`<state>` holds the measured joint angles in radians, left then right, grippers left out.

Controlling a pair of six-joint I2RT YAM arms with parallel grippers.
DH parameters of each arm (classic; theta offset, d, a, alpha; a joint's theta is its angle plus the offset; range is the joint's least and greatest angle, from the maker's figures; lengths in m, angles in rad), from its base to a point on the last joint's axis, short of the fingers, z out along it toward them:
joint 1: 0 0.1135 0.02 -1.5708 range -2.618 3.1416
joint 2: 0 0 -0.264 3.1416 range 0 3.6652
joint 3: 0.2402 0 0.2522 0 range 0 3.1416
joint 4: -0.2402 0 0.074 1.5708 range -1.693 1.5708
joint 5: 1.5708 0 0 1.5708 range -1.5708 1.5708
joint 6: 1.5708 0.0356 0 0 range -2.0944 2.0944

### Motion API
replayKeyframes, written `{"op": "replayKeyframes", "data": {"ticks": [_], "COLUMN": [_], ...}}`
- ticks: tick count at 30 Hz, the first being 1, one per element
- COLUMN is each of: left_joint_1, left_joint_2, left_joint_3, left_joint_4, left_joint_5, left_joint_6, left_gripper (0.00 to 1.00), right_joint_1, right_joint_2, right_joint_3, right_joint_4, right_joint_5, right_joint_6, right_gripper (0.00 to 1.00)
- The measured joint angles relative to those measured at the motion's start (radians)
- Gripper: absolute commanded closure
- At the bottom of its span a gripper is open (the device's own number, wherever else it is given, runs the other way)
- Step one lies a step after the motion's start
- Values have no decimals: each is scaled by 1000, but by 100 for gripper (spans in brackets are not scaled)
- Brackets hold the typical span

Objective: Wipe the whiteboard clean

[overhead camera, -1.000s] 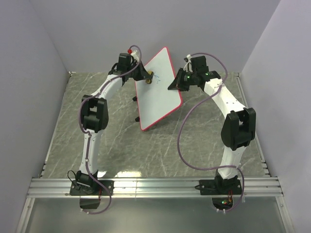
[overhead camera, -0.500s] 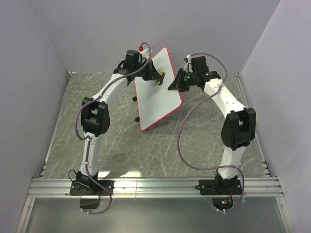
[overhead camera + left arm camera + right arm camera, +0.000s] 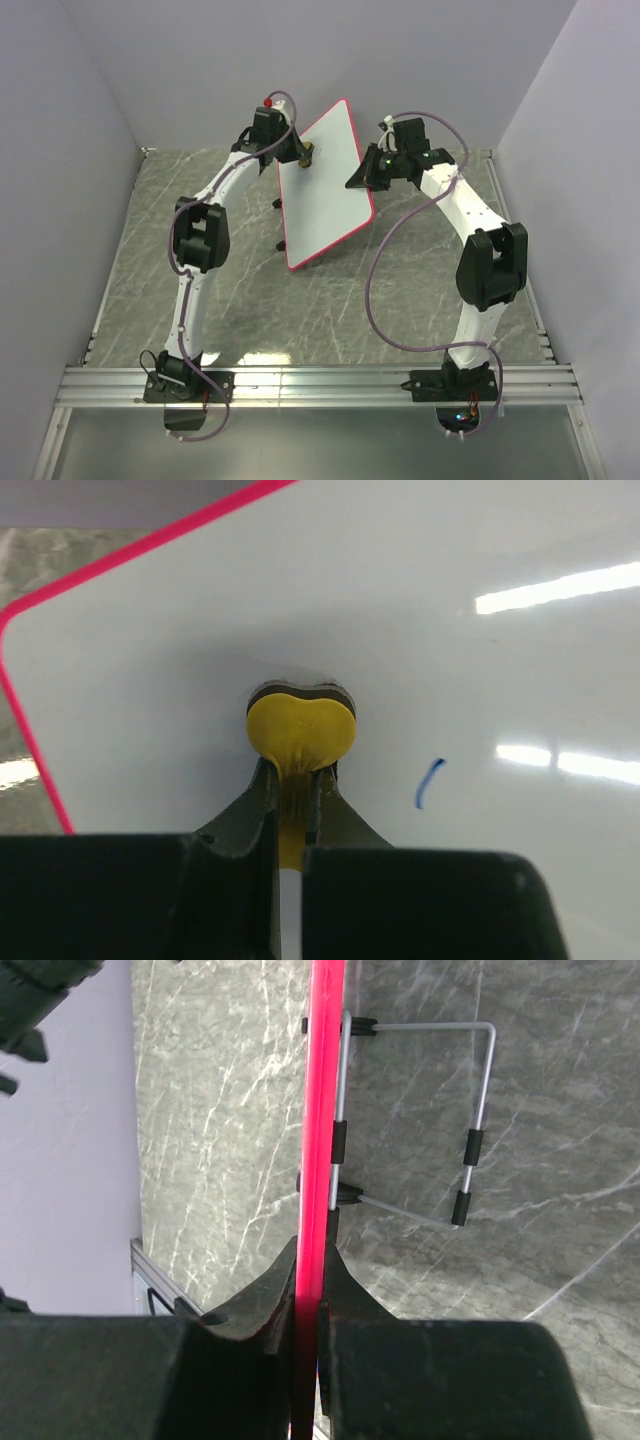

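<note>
The whiteboard, white with a red-pink rim, stands tilted up off the table at the back centre. My right gripper is shut on its right edge, the rim pinched between the jaws of the right gripper. My left gripper is shut on a small yellow eraser, whose dark pad presses flat on the board face near its upper left corner. A short blue stroke shows just right of the eraser and the left gripper.
A wire stand with black sleeves sticks out behind the board. The grey marbled table has purple walls on three sides and a metal rail at the near edge.
My left gripper swept the eraser to the right across the upper part of the board, then back to the left. The right gripper and the board stayed put.
</note>
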<state>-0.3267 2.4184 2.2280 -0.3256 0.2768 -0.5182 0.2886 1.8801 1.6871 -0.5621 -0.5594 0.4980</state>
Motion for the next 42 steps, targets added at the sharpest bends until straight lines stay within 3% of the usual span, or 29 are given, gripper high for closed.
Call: {"op": "replayKeyframes", "data": {"ticks": [10,20,24,27,35,42], "left_joint_1": [21,48,41,34,0,-9], "left_joint_2": [17,7,0,-2,-1,29], "left_joint_3": [-4,-46,-46,-45,-10,11], "left_joint_4": [14,144,163,161,159,223], "left_joint_5": [14,343,400,364,61,-33], "left_joint_6": [14,15,-6,-29,-119,-208], "left_gripper": [100,100,100,100,100,100], "right_joint_1": [0,0,0,0,2,3], "right_joint_2": [2,2,1,1,-1,-4], "right_joint_3": [2,2,2,2,1,1], "right_joint_4": [-2,-9,-9,-11,-13,-26], "right_joint_5": [-7,-10,-12,-11,-11,-5], "right_joint_6": [2,1,-2,-2,-5,-8], "right_gripper": [100,100,100,100,100,100]}}
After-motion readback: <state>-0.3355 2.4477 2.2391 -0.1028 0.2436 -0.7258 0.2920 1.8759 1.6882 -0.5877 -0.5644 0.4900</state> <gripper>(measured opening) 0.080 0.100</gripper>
